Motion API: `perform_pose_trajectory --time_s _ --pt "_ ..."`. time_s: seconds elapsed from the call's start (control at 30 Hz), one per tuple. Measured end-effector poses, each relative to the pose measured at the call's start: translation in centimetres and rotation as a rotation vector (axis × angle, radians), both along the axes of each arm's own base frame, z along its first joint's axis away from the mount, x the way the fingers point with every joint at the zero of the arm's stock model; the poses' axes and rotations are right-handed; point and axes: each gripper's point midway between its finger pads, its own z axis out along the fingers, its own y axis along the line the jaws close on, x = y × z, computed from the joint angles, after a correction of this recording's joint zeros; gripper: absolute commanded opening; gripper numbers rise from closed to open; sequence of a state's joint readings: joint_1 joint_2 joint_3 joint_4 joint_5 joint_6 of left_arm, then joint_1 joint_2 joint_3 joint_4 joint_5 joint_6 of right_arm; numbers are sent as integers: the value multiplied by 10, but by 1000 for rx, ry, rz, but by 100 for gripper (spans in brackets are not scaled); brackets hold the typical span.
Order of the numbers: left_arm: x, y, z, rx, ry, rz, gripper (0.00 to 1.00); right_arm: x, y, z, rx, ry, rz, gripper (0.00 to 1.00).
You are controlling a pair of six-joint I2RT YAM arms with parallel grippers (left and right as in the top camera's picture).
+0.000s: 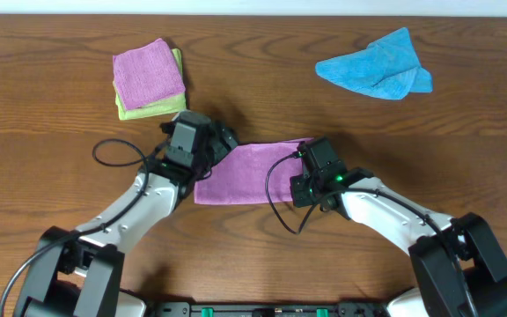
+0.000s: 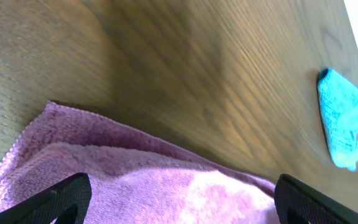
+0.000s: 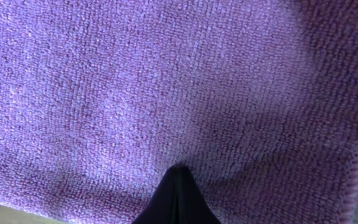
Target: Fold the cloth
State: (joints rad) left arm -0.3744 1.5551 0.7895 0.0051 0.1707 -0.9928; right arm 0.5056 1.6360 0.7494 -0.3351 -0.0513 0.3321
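The purple cloth (image 1: 249,174) lies flat near the middle of the wooden table (image 1: 51,132), a long folded strip running from 9 o'clock to 3 o'clock. An arm stands at each end.

The left gripper (image 1: 222,141) hangs over the strip's 9 o'clock end. In its wrist view the two black fingertips (image 2: 61,198) are spread wide, with the soft pink-purple pile between them. The cloth's hemmed edge and bare wood show beyond.

The right gripper (image 3: 176,194) sits at the 3 o'clock end, low over the fabric. Its fingers are pressed together into a single dark wedge whose tip meets the weave. I cannot tell whether any thread is caught between them. The cloth's stitched border runs down the right side of that view.

Well apart, toward 10 o'clock, a folded pink cloth (image 1: 148,74) rests on a folded green cloth (image 1: 152,111). Toward 1 o'clock a crumpled blue cloth (image 1: 377,70) lies alone by the far edge. It also shows at the right of the left wrist view.
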Motion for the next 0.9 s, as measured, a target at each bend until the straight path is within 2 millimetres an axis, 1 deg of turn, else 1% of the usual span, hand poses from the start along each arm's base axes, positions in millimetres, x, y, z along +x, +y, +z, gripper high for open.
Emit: perform_pose_trajectory --time_s 0.07,0.13,0.27,0.3,0.33,0.4,0.43,0.5,0.53,0.57,0.6,0.63,0.67,0.7,0.73,0.8,0.9 --pt "0 -4 10 0 5 -40 96 0 0 1 0 3 1 2" --pt "-4 -9 25 6 12 -97 95 0 1 1 -6 18 5 2" --pt "-12 -17 59 -8 4 -183 95 -12 -1 3 -21 90 13 2" --pt "-17 -18 61 -5 15 -204 95 -15 -2 4 -25 103 14 2" --pt "-23 -18 60 2 35 -218 95 -16 -3 7 -27 109 12 2" --pt "-40 -13 49 38 107 -249 96 -17 -6 17 -16 106 3 2" --pt "-47 -11 42 64 138 -262 95 -17 -8 23 -9 99 -2 5" --pt "-64 -10 32 118 193 -306 95 -12 -14 44 20 47 -20 36" --pt "-69 -12 29 148 196 -338 95 -7 -16 58 39 3 -19 62" --pt "-72 -15 28 167 190 -365 95 -3 -18 72 60 -39 -23 81" --pt "-75 -18 28 190 178 -396 95 1 -20 89 85 -95 -20 92" --pt "-77 -22 28 210 162 -430 95 3 -21 105 106 -139 -20 92" --pt "-79 -26 28 234 142 -468 73 2 -22 119 119 -173 -13 92" --pt "-80 -29 28 248 132 -493 32 0 -23 127 129 -194 -9 91" --pt "-82 -30 27 273 121 -526 15 -4 -25 134 131 -202 -3 91" --pt "-84 -28 22 323 120 -555 6 -14 -31 135 118 -184 3 89" --pt "-78 -22 3 391 143 -566 6 -19 -36 122 96 -151 4 86"
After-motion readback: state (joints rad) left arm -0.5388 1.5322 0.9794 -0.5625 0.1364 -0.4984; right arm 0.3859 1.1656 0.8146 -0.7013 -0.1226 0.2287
